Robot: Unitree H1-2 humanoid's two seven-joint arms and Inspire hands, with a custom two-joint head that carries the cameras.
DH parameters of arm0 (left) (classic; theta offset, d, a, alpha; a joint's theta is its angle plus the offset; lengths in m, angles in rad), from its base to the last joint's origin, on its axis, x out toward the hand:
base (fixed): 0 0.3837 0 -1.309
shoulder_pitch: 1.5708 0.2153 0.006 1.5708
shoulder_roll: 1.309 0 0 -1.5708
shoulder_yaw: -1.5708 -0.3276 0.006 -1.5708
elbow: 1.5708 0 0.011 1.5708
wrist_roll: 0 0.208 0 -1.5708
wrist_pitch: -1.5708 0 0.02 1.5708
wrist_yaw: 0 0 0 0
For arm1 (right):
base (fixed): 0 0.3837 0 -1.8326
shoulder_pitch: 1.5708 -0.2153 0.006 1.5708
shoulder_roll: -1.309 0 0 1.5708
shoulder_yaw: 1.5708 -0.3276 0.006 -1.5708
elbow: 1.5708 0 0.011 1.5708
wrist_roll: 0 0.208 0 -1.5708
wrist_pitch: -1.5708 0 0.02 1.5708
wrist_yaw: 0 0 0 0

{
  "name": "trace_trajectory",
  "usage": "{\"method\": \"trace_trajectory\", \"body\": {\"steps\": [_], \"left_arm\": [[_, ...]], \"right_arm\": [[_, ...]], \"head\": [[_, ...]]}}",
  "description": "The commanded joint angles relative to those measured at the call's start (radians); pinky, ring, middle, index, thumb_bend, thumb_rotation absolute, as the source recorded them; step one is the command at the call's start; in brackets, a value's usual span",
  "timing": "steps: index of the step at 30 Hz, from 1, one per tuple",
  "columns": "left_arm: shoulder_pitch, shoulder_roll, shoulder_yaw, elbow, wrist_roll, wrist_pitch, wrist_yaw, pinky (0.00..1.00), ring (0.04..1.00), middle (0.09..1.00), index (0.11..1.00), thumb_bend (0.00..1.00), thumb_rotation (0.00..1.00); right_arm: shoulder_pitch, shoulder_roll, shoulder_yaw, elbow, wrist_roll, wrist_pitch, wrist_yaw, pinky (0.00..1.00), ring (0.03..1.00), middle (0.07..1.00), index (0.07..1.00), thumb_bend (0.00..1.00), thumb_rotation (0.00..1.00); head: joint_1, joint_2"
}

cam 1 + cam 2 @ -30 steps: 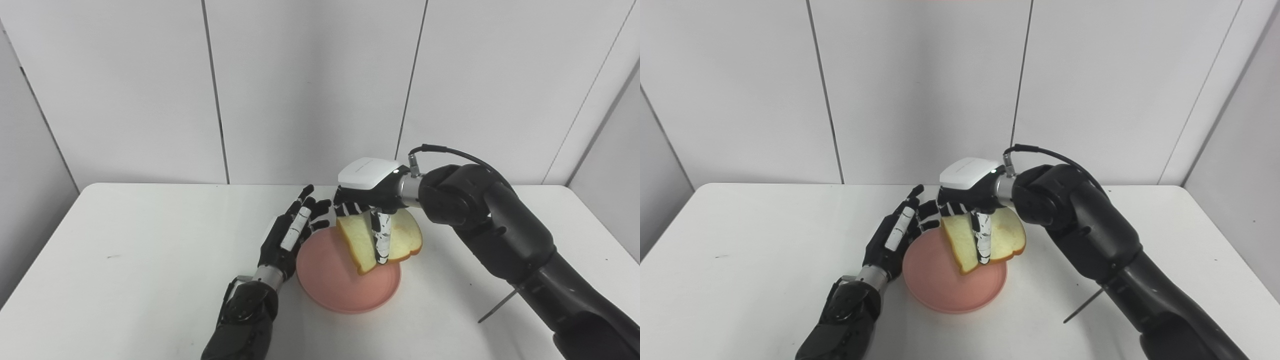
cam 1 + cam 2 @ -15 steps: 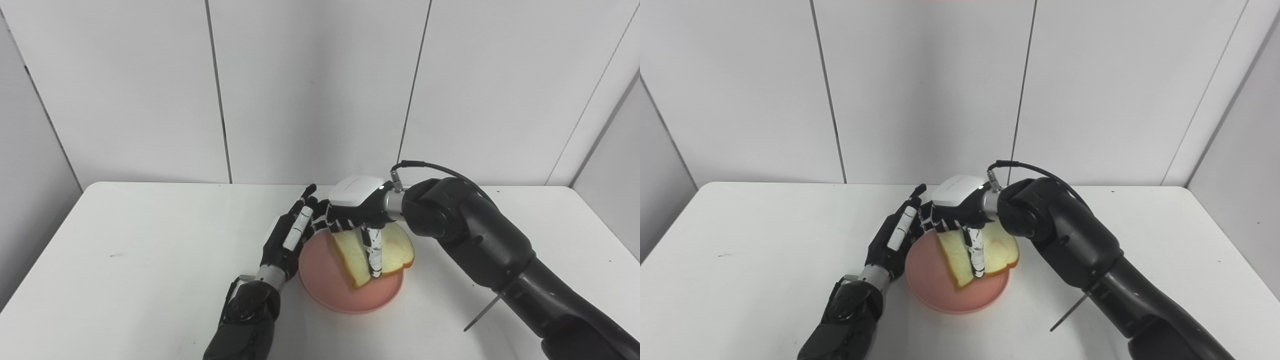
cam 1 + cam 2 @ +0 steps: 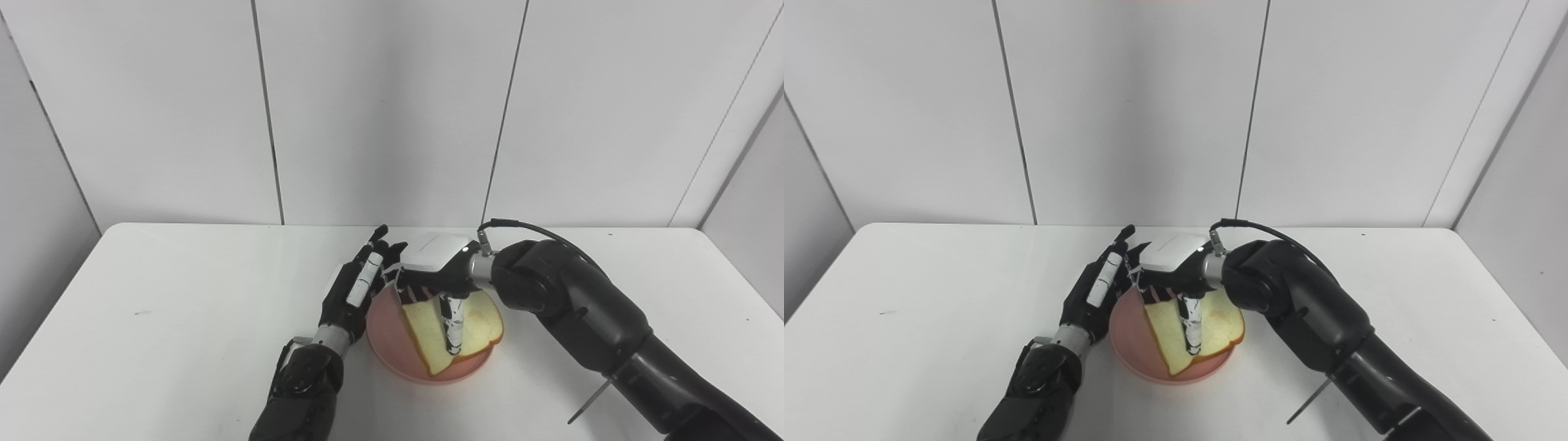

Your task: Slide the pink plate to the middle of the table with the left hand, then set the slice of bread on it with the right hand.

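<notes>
Right hand point(image 3: 438, 269) grips the slice of bread point(image 3: 452, 327), thumb pressed across its top face, and I see the slice low over the pink plate point(image 3: 384, 324), its near corner touching or nearly touching the plate's front rim. My left hand point(image 3: 355, 291) holds nothing, fingers extended and apart, just beside the plate's left edge on the white tabletop point(image 3: 184, 331).

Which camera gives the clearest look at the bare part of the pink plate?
Left eye view: the pink plate shows a broader bare crescent left of the slice of bread. The right eye view shows a narrower strip beside the left hand.
</notes>
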Motion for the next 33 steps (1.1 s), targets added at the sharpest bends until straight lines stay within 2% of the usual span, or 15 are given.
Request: {"method": "trace_trajectory", "body": {"steps": [1,3,7,10,14,18,24,29,33], "left_arm": [[0.06,-0.011,0.0,0.03,-0.008,-0.011,-0.016,0.76,0.842,0.79,0.916,0.82,0.76],[0.059,-0.01,0.001,0.035,-0.01,-0.012,-0.019,0.76,0.845,0.794,0.924,0.82,0.77],[0.056,-0.009,0.002,0.04,-0.011,-0.013,-0.021,0.76,0.846,0.793,0.929,0.83,0.77],[0.054,-0.008,0.003,0.044,-0.012,-0.016,-0.025,0.76,0.847,0.796,0.929,0.84,0.77],[0.055,-0.008,0.005,0.04,-0.014,-0.011,-0.029,0.77,0.852,0.787,0.928,0.83,0.76],[0.054,-0.007,0.006,0.042,-0.01,-0.011,-0.029,0.77,0.852,0.783,0.928,0.83,0.76],[0.051,-0.007,0.007,0.046,-0.009,-0.013,-0.029,0.77,0.86,0.788,0.927,0.85,0.77],[0.054,-0.009,0.013,0.036,-0.015,-0.007,-0.03,0.77,0.851,0.778,0.926,0.83,0.75],[0.05,-0.008,0.021,0.039,-0.016,-0.006,-0.025,0.78,0.852,0.777,0.921,0.82,0.75]], "right_arm": [[-0.044,-0.007,-0.022,-0.021,0.002,-0.033,-0.038,0.46,0.562,0.65,0.679,0.97,0.31],[-0.041,-0.008,-0.03,-0.025,0.018,-0.041,-0.043,0.49,0.606,0.695,0.707,1.0,0.34],[-0.041,-0.008,-0.042,-0.031,0.036,-0.05,-0.044,0.52,0.618,0.706,0.738,1.0,0.4],[-0.043,-0.004,-0.051,-0.025,0.049,-0.053,-0.046,0.56,0.668,0.74,0.741,1.0,0.43],[-0.048,-0.001,-0.061,-0.017,0.059,-0.062,-0.052,0.61,0.695,0.752,0.737,1.0,0.45],[-0.057,-0.005,-0.061,-0.015,0.046,-0.081,-0.072,0.6,0.696,0.739,0.722,1.0,0.46],[-0.062,-0.012,-0.065,-0.033,0.046,-0.074,-0.059,0.69,0.745,0.766,0.718,1.0,0.46],[-0.052,-0.021,-0.079,-0.056,0.06,-0.068,-0.052,0.67,0.735,0.75,0.706,1.0,0.45],[-0.02,-0.048,-0.115,-0.091,0.103,-0.073,-0.056,0.63,0.706,0.732,0.713,1.0,0.45]], "head": [[0.002,0.001],[0.002,0.001],[0.002,0.001],[0.002,0.001],[0.001,0.0],[-0.001,-0.003],[-0.001,-0.002],[-0.001,-0.002],[0.005,-0.002]]}}
